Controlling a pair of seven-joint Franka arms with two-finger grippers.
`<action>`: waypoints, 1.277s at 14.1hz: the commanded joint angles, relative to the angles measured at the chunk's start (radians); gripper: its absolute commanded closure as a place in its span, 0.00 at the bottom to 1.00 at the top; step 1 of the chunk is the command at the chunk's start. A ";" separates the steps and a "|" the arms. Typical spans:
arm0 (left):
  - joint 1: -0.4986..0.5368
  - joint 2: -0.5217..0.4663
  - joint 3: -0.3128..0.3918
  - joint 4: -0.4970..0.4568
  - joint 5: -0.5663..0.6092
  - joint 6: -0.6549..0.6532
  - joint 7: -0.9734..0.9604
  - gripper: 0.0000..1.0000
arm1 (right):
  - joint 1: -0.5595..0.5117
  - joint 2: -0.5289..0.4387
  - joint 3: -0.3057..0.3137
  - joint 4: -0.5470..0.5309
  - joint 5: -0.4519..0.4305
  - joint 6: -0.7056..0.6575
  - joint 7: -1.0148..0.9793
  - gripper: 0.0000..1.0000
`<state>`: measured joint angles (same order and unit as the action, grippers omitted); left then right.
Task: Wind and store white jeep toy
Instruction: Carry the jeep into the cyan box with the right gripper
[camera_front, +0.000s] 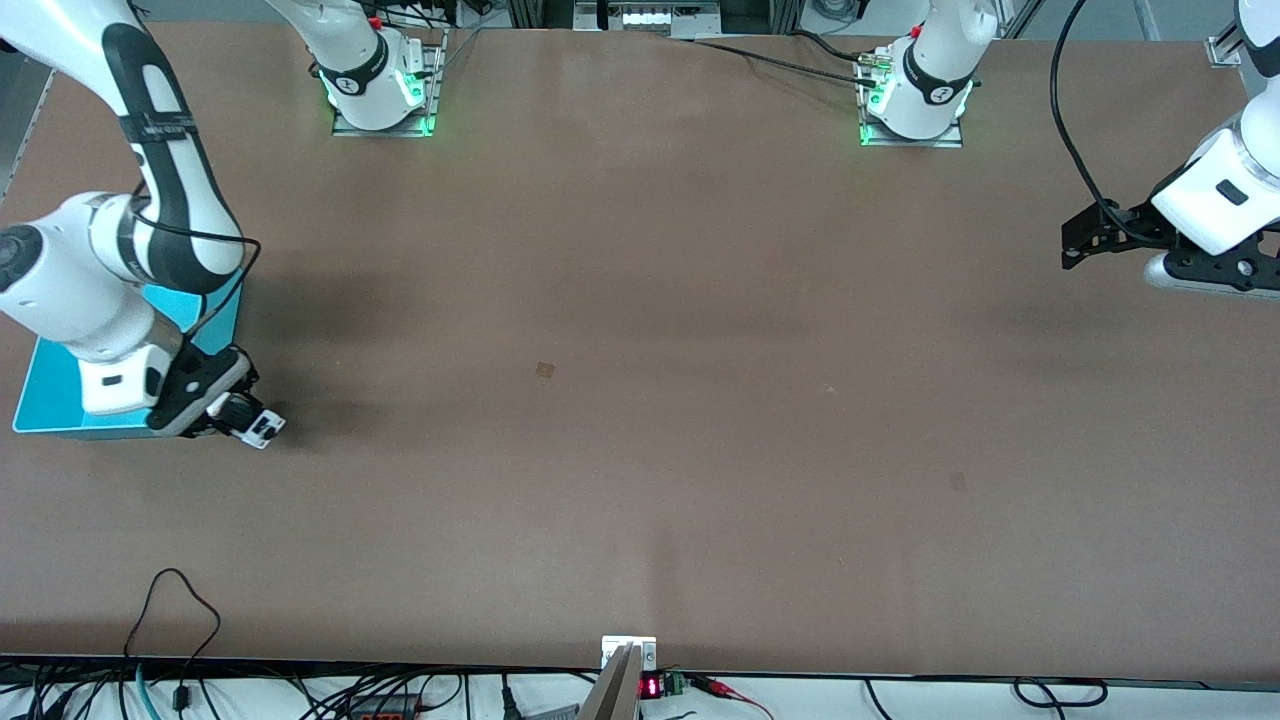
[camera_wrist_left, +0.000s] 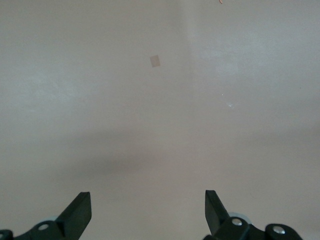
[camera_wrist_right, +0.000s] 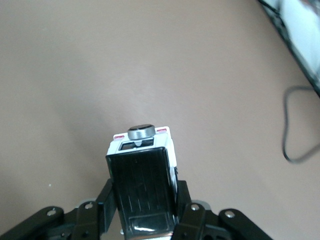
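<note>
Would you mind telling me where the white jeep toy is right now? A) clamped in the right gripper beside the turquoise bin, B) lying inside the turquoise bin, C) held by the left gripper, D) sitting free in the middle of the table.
A: the right gripper has its fingers shut on the white jeep toy, beside the turquoise bin; the left gripper waits open and empty.

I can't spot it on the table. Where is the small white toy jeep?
The small white toy jeep is clamped in the right gripper, beside the turquoise bin at the right arm's end.
</note>
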<state>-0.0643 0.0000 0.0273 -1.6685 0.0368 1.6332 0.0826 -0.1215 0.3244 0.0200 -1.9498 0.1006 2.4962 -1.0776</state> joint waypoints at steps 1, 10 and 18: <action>-0.003 0.015 0.003 0.029 -0.005 -0.009 0.016 0.00 | -0.055 -0.051 0.006 -0.006 0.018 -0.063 0.094 1.00; -0.003 0.015 0.003 0.029 -0.005 -0.009 0.016 0.00 | -0.220 -0.082 -0.046 0.006 0.007 -0.255 0.295 1.00; -0.005 0.014 0.003 0.029 -0.005 -0.009 0.016 0.00 | -0.262 -0.048 -0.064 -0.018 -0.070 -0.332 0.661 1.00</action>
<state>-0.0648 0.0002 0.0269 -1.6681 0.0368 1.6332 0.0826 -0.3757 0.2746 -0.0450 -1.9574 0.0784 2.1707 -0.5017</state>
